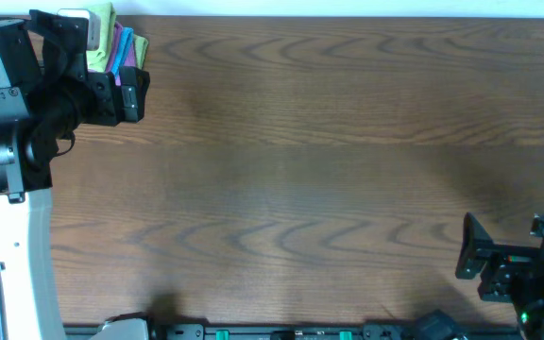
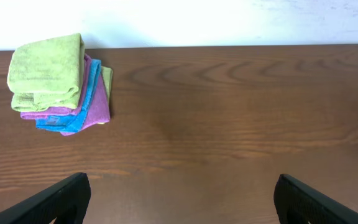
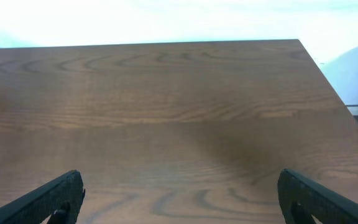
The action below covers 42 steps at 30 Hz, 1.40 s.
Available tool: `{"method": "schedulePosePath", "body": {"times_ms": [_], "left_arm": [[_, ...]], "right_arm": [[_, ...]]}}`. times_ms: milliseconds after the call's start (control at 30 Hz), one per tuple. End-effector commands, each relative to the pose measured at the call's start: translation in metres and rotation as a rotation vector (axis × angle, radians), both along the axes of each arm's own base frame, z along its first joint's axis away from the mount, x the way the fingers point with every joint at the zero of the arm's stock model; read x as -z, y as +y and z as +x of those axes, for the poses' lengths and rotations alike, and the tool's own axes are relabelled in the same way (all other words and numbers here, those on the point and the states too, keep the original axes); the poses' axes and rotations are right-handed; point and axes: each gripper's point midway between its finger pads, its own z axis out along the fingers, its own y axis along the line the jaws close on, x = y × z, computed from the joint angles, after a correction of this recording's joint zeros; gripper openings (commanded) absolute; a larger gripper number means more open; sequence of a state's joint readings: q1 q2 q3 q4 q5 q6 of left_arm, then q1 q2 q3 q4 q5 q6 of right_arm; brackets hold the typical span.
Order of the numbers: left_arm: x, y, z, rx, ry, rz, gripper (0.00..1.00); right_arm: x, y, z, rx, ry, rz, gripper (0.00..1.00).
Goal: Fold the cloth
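Note:
The lime-green cloth [image 2: 45, 71] lies folded on top of a small stack at the table's far left corner; it also shows in the overhead view [image 1: 102, 28]. My left gripper [image 2: 182, 182] is open and empty. It sits over bare wood, short of the stack and to its right, and in the overhead view [image 1: 128, 94] it is just in front of the stack. My right gripper [image 3: 180, 179] is open and empty, high over the wood at the near right of the table [image 1: 475, 250], far from the cloth.
Under the green cloth lie a light-blue cloth [image 2: 89, 87], a purple cloth [image 2: 96, 109] and a sliver of another green one [image 2: 107, 79]. The wooden table [image 1: 310, 170] ends at a white wall behind. Its right edge shows in the right wrist view [image 3: 328, 81].

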<state>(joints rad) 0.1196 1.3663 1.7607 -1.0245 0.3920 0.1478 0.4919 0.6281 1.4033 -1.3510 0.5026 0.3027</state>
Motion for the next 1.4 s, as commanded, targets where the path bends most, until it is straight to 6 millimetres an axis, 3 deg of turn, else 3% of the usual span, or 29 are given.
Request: {"method": "schedulePosePath", "body": {"times_ms": [0, 400, 533, 633, 800, 933, 1167, 1367], "left_arm": [[-0.002, 0.000, 0.000, 0.004, -0.005, 0.013, 0.96], [-0.005, 0.018, -0.005, -0.082, -0.013, 0.086, 0.95], [-0.027, 0.016, -0.026, -0.085, -0.082, 0.091, 0.96], [-0.050, 0.014, -0.054, -0.099, -0.168, 0.103, 0.96], [-0.063, 0.031, -0.093, -0.293, -0.283, 0.036, 0.96], [-0.042, 0.029, -0.130, -0.315, -0.364, 0.031, 0.95], [0.006, 0.024, -0.176, -0.281, -0.470, 0.098, 0.96], [0.050, 0.022, -0.195, -0.282, -0.521, 0.096, 0.95]], "right_arm": [[0.001, -0.004, 0.001, 0.018, 0.006, -0.023, 0.99], [0.001, -0.004, 0.001, 0.018, 0.006, -0.023, 0.99], [0.001, -0.004, 0.001, 0.018, 0.006, -0.023, 0.99], [0.001, -0.004, 0.001, 0.018, 0.006, -0.023, 0.99], [0.001, -0.004, 0.001, 0.018, 0.006, -0.023, 0.99], [0.001, -0.004, 0.001, 0.018, 0.006, -0.023, 0.99], [0.001, -0.004, 0.001, 0.018, 0.006, -0.023, 0.99], [0.001, -0.004, 0.001, 0.018, 0.006, -0.023, 0.99]]}}
